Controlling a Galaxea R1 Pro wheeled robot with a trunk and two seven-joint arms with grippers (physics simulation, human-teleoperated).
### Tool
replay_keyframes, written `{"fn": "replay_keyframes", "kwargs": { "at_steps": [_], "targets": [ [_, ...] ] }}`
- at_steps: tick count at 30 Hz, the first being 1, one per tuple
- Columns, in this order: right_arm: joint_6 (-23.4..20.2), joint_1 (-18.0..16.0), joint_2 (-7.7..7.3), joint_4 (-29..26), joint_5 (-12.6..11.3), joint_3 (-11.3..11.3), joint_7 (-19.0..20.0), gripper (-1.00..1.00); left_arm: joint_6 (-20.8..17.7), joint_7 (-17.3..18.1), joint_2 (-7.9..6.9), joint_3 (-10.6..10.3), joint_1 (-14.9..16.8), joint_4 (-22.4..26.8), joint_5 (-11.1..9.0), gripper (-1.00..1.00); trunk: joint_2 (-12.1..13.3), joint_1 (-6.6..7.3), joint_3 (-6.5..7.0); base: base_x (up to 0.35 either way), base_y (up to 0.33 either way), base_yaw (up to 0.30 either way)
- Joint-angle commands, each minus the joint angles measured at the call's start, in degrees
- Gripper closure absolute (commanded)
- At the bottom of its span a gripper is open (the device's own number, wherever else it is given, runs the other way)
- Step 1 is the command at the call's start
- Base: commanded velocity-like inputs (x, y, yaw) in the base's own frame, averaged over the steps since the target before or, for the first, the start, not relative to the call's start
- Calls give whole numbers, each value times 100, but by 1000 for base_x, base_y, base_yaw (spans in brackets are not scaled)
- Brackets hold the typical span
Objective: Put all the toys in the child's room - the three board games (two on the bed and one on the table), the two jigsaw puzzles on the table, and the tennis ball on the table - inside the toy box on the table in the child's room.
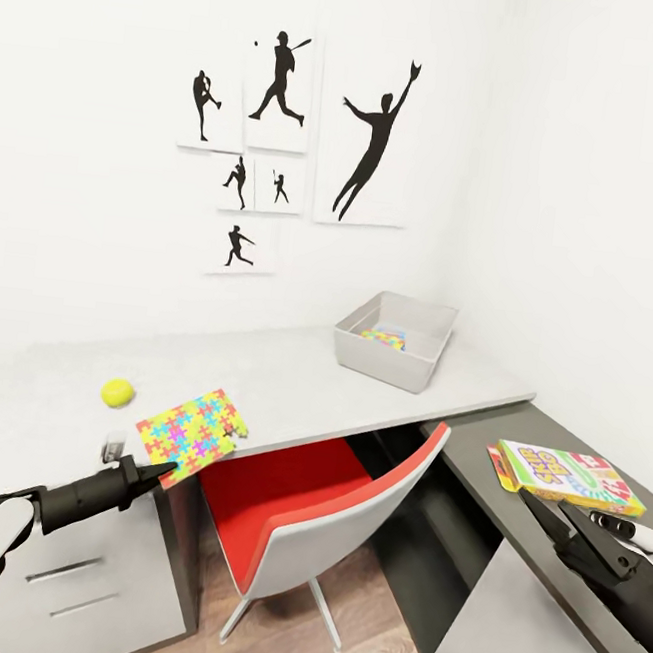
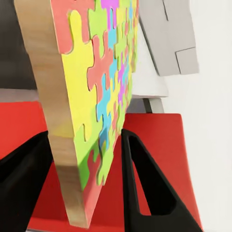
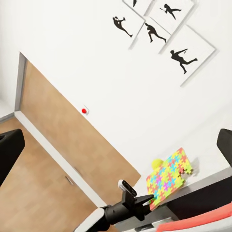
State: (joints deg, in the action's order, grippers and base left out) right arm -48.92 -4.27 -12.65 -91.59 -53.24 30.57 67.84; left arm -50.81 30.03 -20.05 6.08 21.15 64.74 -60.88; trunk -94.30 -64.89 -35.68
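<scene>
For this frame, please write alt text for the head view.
The left tool grips the jigsaw puzzle at the table edge, above a red chair. A tennis ball lies nearby; the toy box holds another puzzle.

Both arms are matte black with white shell segments; each end effector [image 1: 158,472] apparently carries slim, wedge-shaped black fingers [image 2: 145,183].
</scene>
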Motion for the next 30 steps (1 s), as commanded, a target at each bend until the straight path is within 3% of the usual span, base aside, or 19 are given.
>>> {"fn": "replay_keyframes", "kwargs": {
  "at_steps": [1, 23, 28, 30],
  "targets": [
    [-36, -3, -1, 0, -19, 1, 0, -100, -24, 20, 1, 8, 3, -4, 33, 100, 39, 23, 13, 0, 0, 0],
    [-32, -3, -1, 5, -19, 1, -7, -100, -40, 34, 1, 5, 3, 3, 33, 100, 921, 506, 408, 0, 0, 0],
    [-34, -3, -1, 8, -19, 1, -93, -100, -138, 58, -12, -10, 3, 101, 21, 100, 1122, 616, 498, 0, 0, 0],
    [-37, -3, -1, 9, -19, 1, -135, -100, -343, 63, -19, -14, 3, 225, 22, 100, 1202, 660, 533, 0, 0, 0]
  ]
}}
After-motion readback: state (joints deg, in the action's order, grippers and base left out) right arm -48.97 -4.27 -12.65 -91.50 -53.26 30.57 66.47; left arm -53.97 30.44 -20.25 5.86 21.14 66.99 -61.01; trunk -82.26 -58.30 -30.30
